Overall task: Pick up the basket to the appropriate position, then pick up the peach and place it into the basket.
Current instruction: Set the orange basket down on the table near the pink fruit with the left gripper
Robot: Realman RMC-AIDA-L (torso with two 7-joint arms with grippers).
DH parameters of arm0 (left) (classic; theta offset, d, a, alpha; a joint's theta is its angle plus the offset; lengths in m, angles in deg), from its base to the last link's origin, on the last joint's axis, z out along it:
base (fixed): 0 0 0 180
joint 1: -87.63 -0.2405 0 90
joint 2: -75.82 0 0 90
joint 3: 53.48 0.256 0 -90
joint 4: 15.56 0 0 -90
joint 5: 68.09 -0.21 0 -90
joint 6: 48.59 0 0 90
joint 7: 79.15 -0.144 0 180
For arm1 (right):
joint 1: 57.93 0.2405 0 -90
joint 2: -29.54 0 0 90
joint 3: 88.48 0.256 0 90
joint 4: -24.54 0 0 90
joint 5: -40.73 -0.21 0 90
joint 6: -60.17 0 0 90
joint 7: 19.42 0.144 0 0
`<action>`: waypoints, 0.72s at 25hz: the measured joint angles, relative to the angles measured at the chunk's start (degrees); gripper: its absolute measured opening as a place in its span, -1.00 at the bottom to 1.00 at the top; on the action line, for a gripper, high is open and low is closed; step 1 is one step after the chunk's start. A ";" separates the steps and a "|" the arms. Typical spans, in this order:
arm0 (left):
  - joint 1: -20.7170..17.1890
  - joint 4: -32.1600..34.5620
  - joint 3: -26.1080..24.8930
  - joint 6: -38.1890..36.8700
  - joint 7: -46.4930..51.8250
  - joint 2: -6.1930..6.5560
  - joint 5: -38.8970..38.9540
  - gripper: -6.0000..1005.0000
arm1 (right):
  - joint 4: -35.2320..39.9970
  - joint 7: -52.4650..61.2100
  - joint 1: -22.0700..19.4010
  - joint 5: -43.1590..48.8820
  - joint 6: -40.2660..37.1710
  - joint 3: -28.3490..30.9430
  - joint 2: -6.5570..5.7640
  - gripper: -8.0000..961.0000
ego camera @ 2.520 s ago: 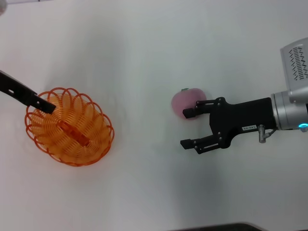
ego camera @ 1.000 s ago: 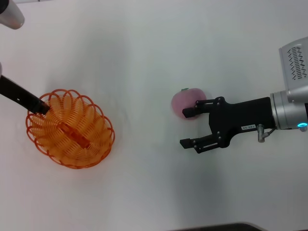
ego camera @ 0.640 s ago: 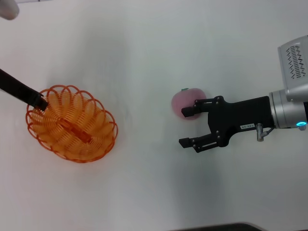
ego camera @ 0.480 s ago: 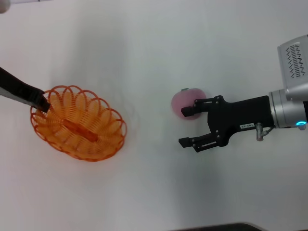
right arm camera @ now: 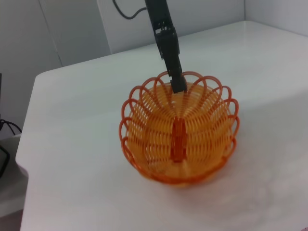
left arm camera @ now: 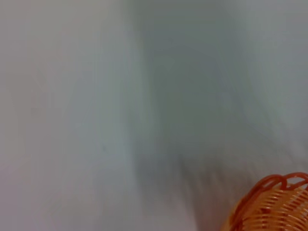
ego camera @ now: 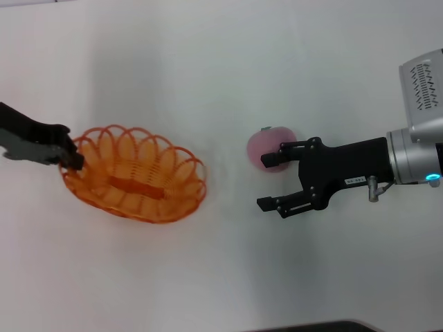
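The orange wire basket (ego camera: 135,174) is left of the table's middle, its long side lying across the head view. My left gripper (ego camera: 70,156) is shut on its left rim. The basket also shows in the right wrist view (right arm camera: 179,130), with the left gripper (right arm camera: 175,83) clamped on its far rim, and its rim shows in the left wrist view (left arm camera: 274,202). The pale pink peach (ego camera: 267,146) lies on the table right of centre. My right gripper (ego camera: 266,182) is open and empty, level with the table, its upper finger touching or overlapping the peach's near right edge.
The white table (ego camera: 221,69) spreads all around. A dark strip (ego camera: 311,326) runs along the bottom of the head view. In the right wrist view the table's edge (right arm camera: 24,144) drops off beside a grey wall with a cable (right arm camera: 126,12).
My left gripper has moved the basket rightward toward the table's middle and turned it so its long side lies crosswise. The right gripper and the peach have stayed in place.
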 joint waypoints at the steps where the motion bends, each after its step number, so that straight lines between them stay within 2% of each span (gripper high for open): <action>1: -0.24 0.01 -0.92 -0.19 0.24 -0.34 0.59 -0.87 | 0.00 0.18 0.00 0.00 -0.01 0.00 0.00 0.80; 5: -1.77 0.11 -5.96 -0.81 0.80 -2.03 4.44 -0.87 | 0.01 0.32 0.04 0.00 -0.03 0.00 0.00 0.80; 7: -2.92 0.95 -6.79 -0.69 1.19 -2.85 6.79 -0.87 | 0.01 0.34 0.03 0.00 0.00 0.01 0.00 0.80; 9: -4.10 2.01 -6.95 -0.33 1.69 -3.66 8.51 -0.87 | 0.01 0.34 0.00 0.00 0.00 0.00 0.00 0.80; 15: -7.26 5.68 -6.29 1.16 2.69 -7.27 10.07 -0.87 | 0.01 0.34 -0.12 0.00 0.00 0.00 0.00 0.80; 18: -9.01 5.81 -5.34 2.71 2.88 -7.63 11.84 -0.88 | 0.01 0.35 -0.31 0.00 -0.03 0.01 0.00 0.80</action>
